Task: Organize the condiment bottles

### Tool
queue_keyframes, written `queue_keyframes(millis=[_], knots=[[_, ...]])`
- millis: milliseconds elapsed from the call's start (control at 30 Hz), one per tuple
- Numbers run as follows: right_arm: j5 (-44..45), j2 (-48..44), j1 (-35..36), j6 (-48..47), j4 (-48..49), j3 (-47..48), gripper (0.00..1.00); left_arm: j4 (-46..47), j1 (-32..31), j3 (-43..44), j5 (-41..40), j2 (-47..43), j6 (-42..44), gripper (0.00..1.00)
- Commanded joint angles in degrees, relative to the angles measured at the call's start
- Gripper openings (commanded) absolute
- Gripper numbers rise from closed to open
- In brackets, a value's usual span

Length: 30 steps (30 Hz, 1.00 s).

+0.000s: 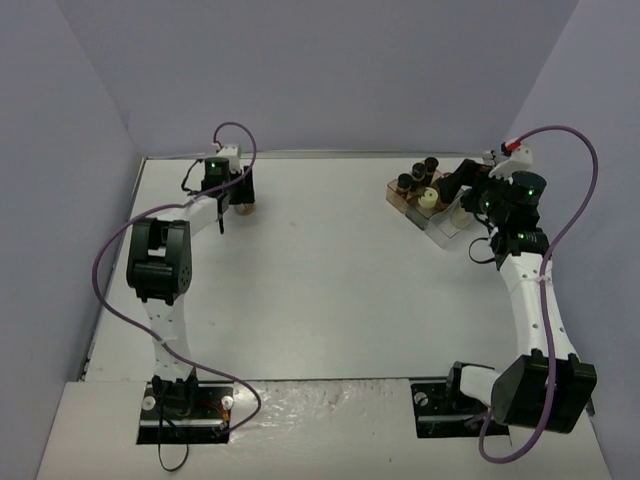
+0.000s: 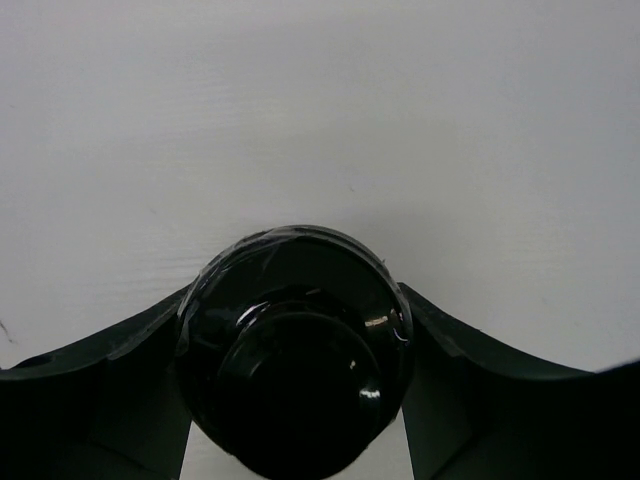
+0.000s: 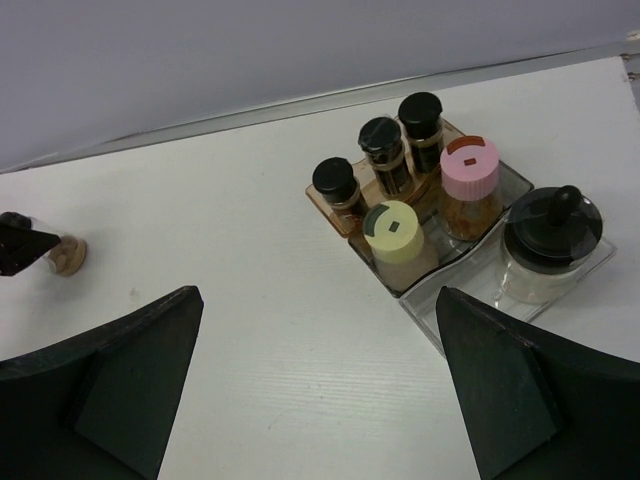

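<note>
1. Pose, left arm [image 1: 160, 262]: stretched forward to the far left part of the table [image 3: 250, 380], elbow raised, wrist tipped down over a lone spice jar [image 2: 295, 350].
2. Pose, right arm [image 1: 530, 290]: reaching forward along the right side, wrist bent in towards the rack [image 3: 440, 290] at the far right of the table.
3. Writing: any print on the jars is too small to read. The pink cap [image 3: 469, 165] and the pale yellow cap [image 3: 392, 225] each carry a small dark rectangular mark, with no letters legible.
4. Left gripper [image 1: 237, 192]: partly closed, with the black fingers [image 2: 110, 390] lying against both sides of the lone spice jar. The jar stands upright on the table and shows a black cap from above.
5. Right gripper [image 3: 318, 300]: spread wide and holding nothing, hovering over bare table just short of the rack.
6. Rack contents: three black-capped jars [image 3: 380, 135] at the back on the brown part. The pink-capped and yellow-capped jars stand in front of them. A wider jar with a knobbed black lid [image 3: 553, 225] sits in the clear part at the right.
7. Lone spice jar and rack are well apart, on opposite sides of the table.
</note>
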Motion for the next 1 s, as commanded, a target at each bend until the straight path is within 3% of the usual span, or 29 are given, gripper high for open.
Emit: queue_keyframes(millis=[0, 200, 367, 500, 600, 800, 967], knots=[[-0.17, -2.47, 4.43, -0.96, 4.88, -1.48, 1.0, 4.91, -10.65, -4.07, 0.74, -9.34, 1.53, 0.3], [1.3, -4.24, 10.5, -1.08, 4.79, -5.31, 1.0, 6.77, -23.68, -11.6, -3.79, -12.11, -1.68, 0.38], [1.69, -7.59, 12.08, -0.92, 4.79, -8.73, 1.0, 7.34, -31.16, -15.6, -5.47, -13.06, -2.68, 0.55], [1.88, -9.45, 12.17, -1.61, 3.82, -11.08, 1.0, 7.72, -36.83, -18.43, -7.36, -15.14, -2.67, 0.8], [1.81, -10.51, 12.17, -1.92, 3.13, -11.62, 1.0, 6.43, -37.52, -18.96, -8.04, -17.41, -2.97, 0.95], [1.17, -10.98, 12.3, -2.47, 2.38, -11.03, 1.0, 2.89, -37.61, -17.75, -8.31, -26.14, -2.96, 0.97], [0.12, -9.37, 14.37, -4.4, 1.76, -10.17, 1.0, -3.45, -37.32, -16.0, -8.72, -39.03, -4.07, 0.97]])
